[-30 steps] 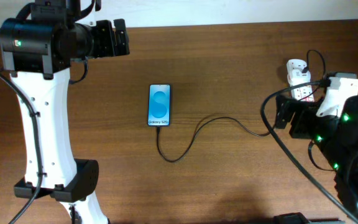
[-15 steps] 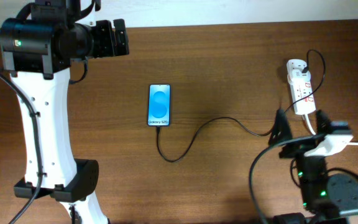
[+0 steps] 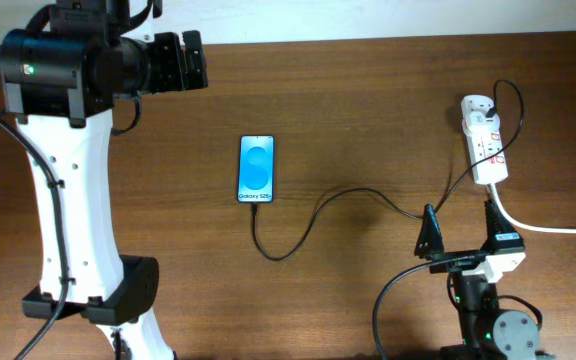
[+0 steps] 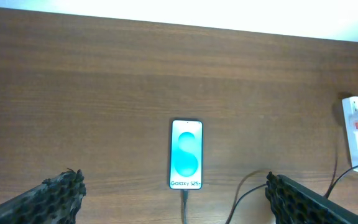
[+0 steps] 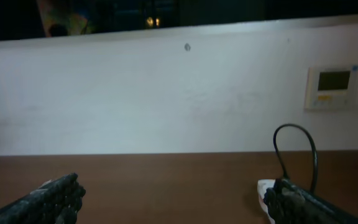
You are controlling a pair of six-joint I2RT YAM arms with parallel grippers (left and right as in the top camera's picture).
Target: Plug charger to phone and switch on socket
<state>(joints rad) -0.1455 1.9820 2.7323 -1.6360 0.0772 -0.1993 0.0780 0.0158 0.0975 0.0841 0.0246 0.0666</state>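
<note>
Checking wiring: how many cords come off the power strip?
2. The black charger cable loops off the power strip's far end and runs left to the phone; the thick white cord leaves its near end, heading right out of frame. None looks hidden.

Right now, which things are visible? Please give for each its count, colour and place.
table: one, dark brown wood.
phone: one, black frame, light-blue screen, flat mid-table.
power strip: one, white with red marks, table's right side.
charger cable: one, thin black, from the phone's lower edge to the power strip.
white cord: one, thick, from the power strip toward the right edge.
wall: one, white, behind the table.
wall panel: one, pale, on that wall.
left tool: one, black, open and empty, far left.
right tool: one, black, open and empty, near edge below the power strip.
</note>
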